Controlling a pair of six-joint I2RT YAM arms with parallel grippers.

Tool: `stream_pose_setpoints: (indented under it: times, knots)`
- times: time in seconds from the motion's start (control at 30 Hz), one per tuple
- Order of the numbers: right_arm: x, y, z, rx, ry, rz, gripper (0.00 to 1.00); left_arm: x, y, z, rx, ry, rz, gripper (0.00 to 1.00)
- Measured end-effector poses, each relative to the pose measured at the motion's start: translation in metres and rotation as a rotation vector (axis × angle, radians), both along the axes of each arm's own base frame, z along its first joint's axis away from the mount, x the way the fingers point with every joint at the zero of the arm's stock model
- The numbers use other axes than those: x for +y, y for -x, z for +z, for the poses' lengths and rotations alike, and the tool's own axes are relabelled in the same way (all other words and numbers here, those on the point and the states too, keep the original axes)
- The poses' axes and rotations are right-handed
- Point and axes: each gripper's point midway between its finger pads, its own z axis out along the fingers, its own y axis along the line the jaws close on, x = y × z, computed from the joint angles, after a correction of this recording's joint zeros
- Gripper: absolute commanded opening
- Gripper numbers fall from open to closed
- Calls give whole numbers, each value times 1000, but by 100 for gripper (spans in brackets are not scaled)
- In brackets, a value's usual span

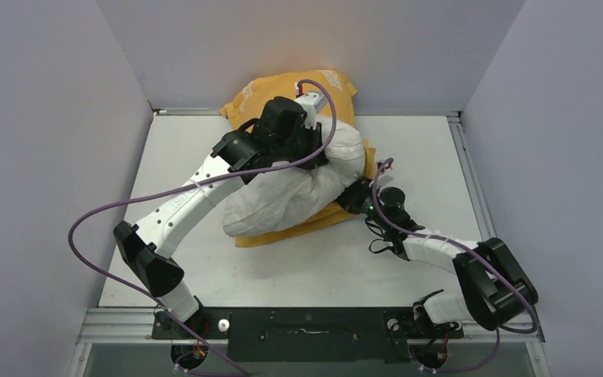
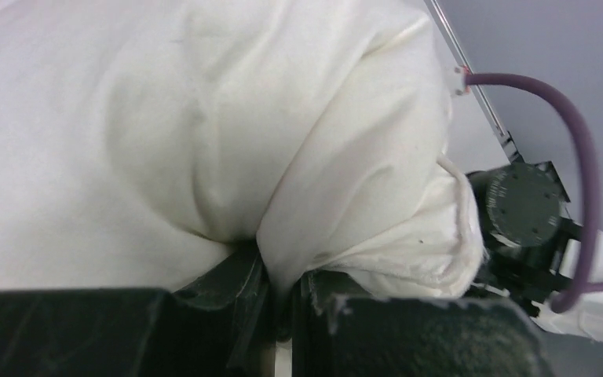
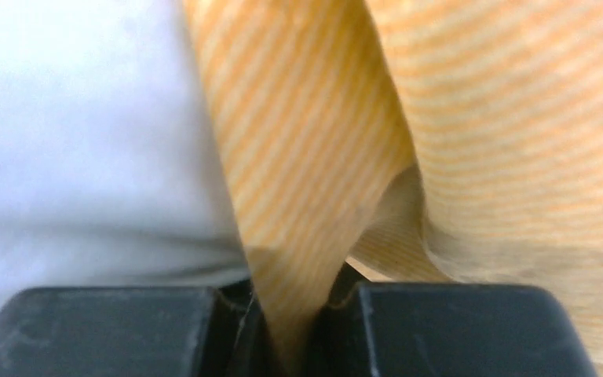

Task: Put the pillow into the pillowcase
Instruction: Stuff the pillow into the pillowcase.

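Pillow: the pillow (image 1: 298, 192) lies around the middle of the table (image 1: 432, 157), plump and creased. It runs from near-left to far-right and rests on top of the pillowcase.
Pillowcase: the pillowcase (image 1: 279, 90) shows only its orange face from here. Its far end is bunched up against the back wall (image 1: 283, 39). A strip of it sticks out under the pillow's near edge and another along its right side. Up close the cloth has faint stripes.
In or out: most of the pillow is bare and outside the case. Whether its far end sits in the opening I cannot tell, because the left arm (image 1: 180, 208) covers that spot.
Left gripper: the left gripper (image 2: 283, 294) reaches over the pillow from the left. Its fingers are almost together, with a fold of white pillow fabric pinched between them near the pillow's far-right end.
Right gripper: the right gripper (image 3: 290, 322) comes in low at the pillow's right side. Its fingers are closed tight on a fold of the orange pillowcase, and white pillow cloth lies just to the left of that fold.
Cable: a purple cable (image 1: 98, 216) loops off the left arm and out past the table's left edge.
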Motion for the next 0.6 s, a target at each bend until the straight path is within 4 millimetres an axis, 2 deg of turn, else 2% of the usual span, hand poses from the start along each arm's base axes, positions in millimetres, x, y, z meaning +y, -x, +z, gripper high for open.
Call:
stream_pose_setpoints:
  times: [0.2,0.33,0.5,0.6]
  knots:
    - [-11,21,33,-68,18,40,5,30,-18,12,-102,-65,125,0]
    - [-11,40,55,-116,-5,104,5,50,-26,6,-135,-148,205,0]
    - [-10,59,63,-136,-14,175,5,68,-33,0,-158,-226,269,0]
    - [-8,68,69,-161,-23,212,5,68,-34,0,-165,-230,264,0]
